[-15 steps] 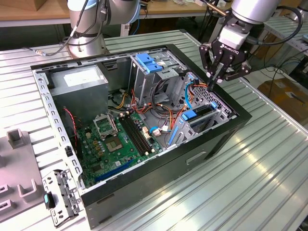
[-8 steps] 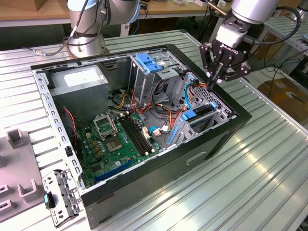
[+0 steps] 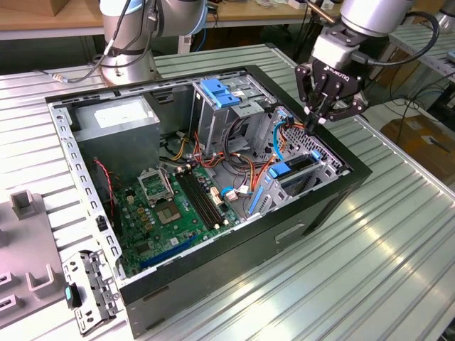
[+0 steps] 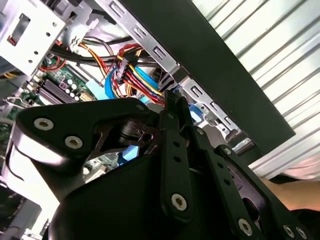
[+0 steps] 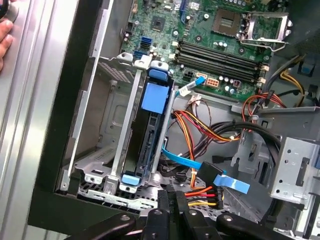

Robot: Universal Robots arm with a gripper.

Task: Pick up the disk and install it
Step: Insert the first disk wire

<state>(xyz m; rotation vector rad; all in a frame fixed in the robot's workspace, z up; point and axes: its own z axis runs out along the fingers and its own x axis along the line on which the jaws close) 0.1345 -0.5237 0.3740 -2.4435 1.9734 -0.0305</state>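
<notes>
The disk (image 3: 295, 170) stands on edge in the metal bay at the open computer case's side, on the exterior view's right, with blue rails along it. In the first wrist view the disk (image 5: 149, 135) sits between the bay's silver walls, a blue carrier piece over one end. My gripper (image 3: 311, 125) hangs just above the bay's far end, close to the case wall, nearly shut with something thin between its fingers. In both wrist views the black fingertips (image 5: 172, 197) (image 4: 172, 100) are close together above the bundle of coloured cables, apart from the disk.
A grey power supply (image 3: 117, 117) fills the case's back corner, with a tall cage with a blue handle (image 3: 217, 92) beside it. The green motherboard (image 3: 178, 206) lies on the case floor. A person's hand (image 5: 4, 35) rests on the table outside the case. Grey fixtures (image 3: 21, 241) sit on the exterior view's left.
</notes>
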